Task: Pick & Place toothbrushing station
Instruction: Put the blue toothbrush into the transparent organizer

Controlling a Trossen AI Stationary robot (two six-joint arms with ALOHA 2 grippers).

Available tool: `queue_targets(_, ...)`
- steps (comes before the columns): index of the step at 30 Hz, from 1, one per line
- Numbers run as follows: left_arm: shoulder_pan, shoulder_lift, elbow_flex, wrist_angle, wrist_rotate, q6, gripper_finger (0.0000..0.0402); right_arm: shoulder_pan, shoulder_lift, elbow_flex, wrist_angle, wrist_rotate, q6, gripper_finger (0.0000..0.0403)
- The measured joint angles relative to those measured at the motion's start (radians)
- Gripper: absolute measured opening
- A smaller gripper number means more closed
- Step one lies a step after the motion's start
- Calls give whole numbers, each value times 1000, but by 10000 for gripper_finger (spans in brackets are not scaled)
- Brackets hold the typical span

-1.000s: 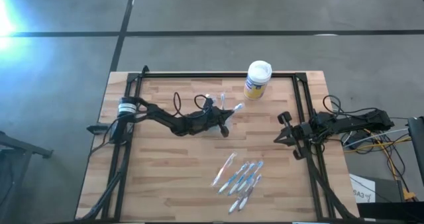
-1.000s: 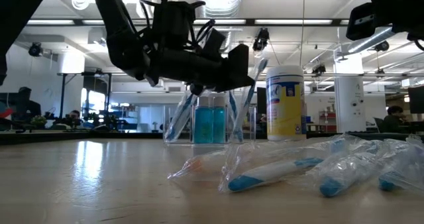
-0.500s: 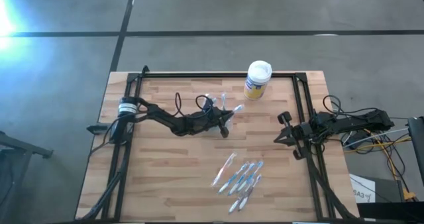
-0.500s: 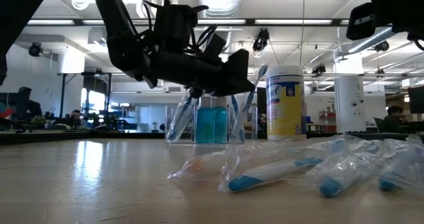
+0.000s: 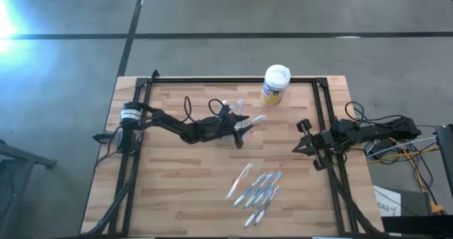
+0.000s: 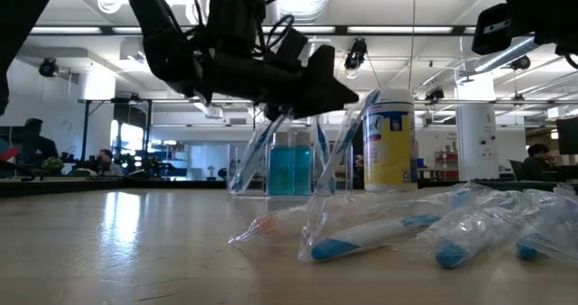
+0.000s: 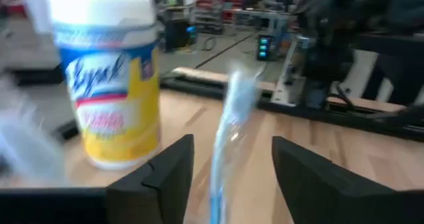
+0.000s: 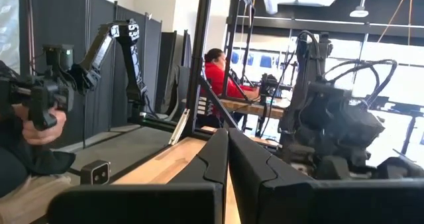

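Note:
The toothbrushing station, a clear plastic holder point(image 6: 289, 165) with two small bottles of blue liquid inside, stands on the wooden table at the far middle point(image 5: 230, 110). A wrapped toothbrush point(image 6: 348, 138) stands slanted in it with its lower end down and its head up toward the yellow canister. My left gripper point(image 7: 232, 143) hovers open just above the holder point(image 5: 243, 128). Its fingers stand on either side of the toothbrush point(image 7: 232, 111) without touching it. My right gripper point(image 5: 304, 136) waits shut at the table's right edge.
A white-lidded yellow canister point(image 5: 274, 85) stands at the far edge, just right of the holder. Several wrapped toothbrushes point(image 5: 255, 189) lie in a loose pile near the front middle. Black frame rails point(image 5: 322, 119) run along the table's sides. People sit in the room beyond the table.
My left gripper has opened and let go of the toothbrush, then risen a little above the holder. The toothbrush has tipped further toward the canister and now leans in the holder on its own.

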Motion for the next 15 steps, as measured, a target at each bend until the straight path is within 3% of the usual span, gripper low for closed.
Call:
queue_targets(5, -13, -126, 0, -120, 130, 111, 214, 0, 0, 0, 0, 0, 0, 8)
queue_targets(9, -27, -295, 0, -327, 327, 202, 213, 0, -1, 0, 0, 0, 8, 8)
queue_targets(15, -24, -537, 0, -590, 837, 205, 213, 0, -1, 0, 1, -1, 11, 8)
